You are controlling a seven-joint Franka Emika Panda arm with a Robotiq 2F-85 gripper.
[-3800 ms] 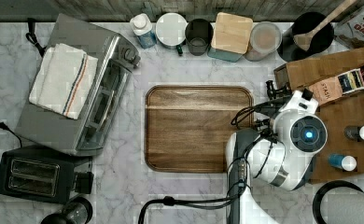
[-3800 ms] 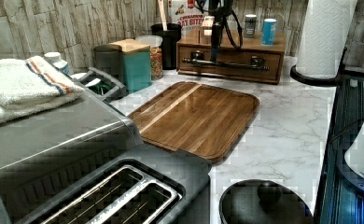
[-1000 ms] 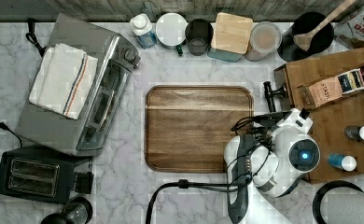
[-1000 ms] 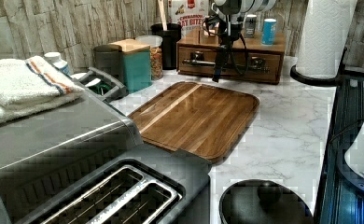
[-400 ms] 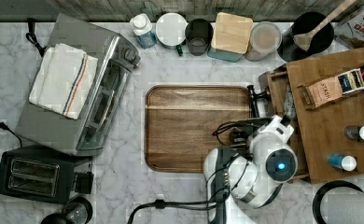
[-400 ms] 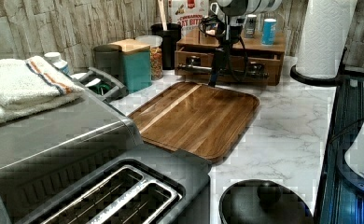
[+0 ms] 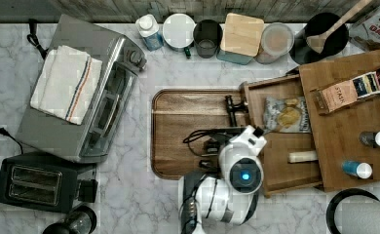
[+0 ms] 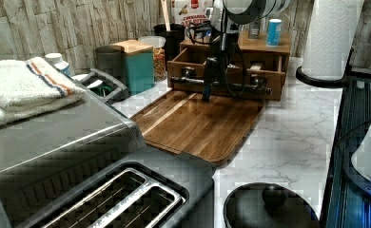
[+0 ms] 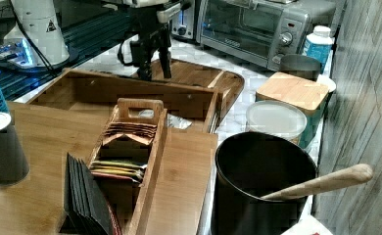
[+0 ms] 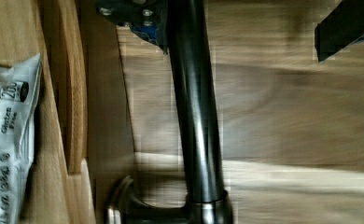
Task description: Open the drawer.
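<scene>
Wooden drawer (image 7: 280, 146) stands open; one gripper (image 8: 208, 80) at its handle (image 10: 196, 116).

Soft, even room light falls over the marble counter (image 7: 144, 204), throwing faint shadows, with a pale glare streak running down the black bar handle (image 10: 196, 116) in the blurry wrist view, while the other three views look blocky and slightly smeared.
</scene>
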